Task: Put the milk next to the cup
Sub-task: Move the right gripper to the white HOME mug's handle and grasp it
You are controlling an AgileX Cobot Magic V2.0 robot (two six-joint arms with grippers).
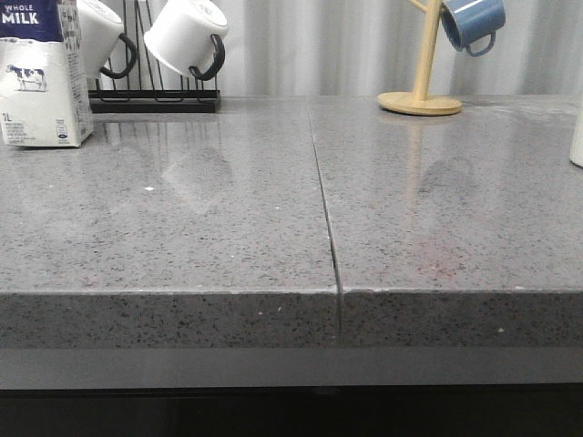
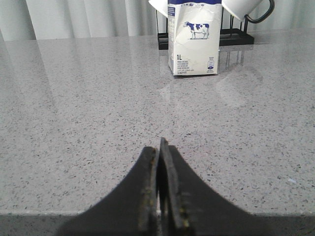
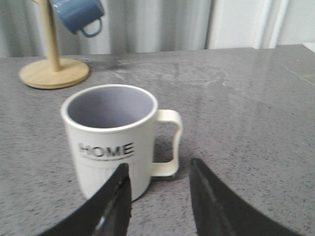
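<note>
On countertop, far left: milk (image 1: 41, 73) is standing upright near back edge, just in front of black rack (image 1: 155, 98); cow pic + "1L" facing front cam
Cup: HOME cup (image 3: 114, 140) is sitting upright on grey counter (image 1: 228, 209), handle pointing away from wooden stand (image 3: 53, 69); only a white sliver (image 1: 577, 137) is showing at right edge of front view
Milk vs cup: standing well apart, opp. ends of counter
L gripper: left gripper (image 2: 160, 196) is hovering low over counter w/ jaws pressed together, nothing between them; milk (image 2: 193, 42) is standing well ahead of it
R gripper: right gripper (image 3: 160, 196) is moving w/ jaws spread wide, holding nothing; cup is just ahead, one finger (image 3: 115, 201) overlapping its base in view, contact can't tell
Front view only: full counter w/ seam (image 1: 323, 209) running down middle; neither arm is showing
L wrist only: closed jaws
R wrist only: "HOME" lettering, cup's empty grey-looking inside
Count, milk: 1 carton
Count, mugs: 2 white mugs w/ black handles (image 1: 187, 36) hanging on rack, 1 blue mug (image 1: 472, 23) hanging on wooden stand, 1 HOME cup
Count, stands: 2, black rack + wooden one
</note>
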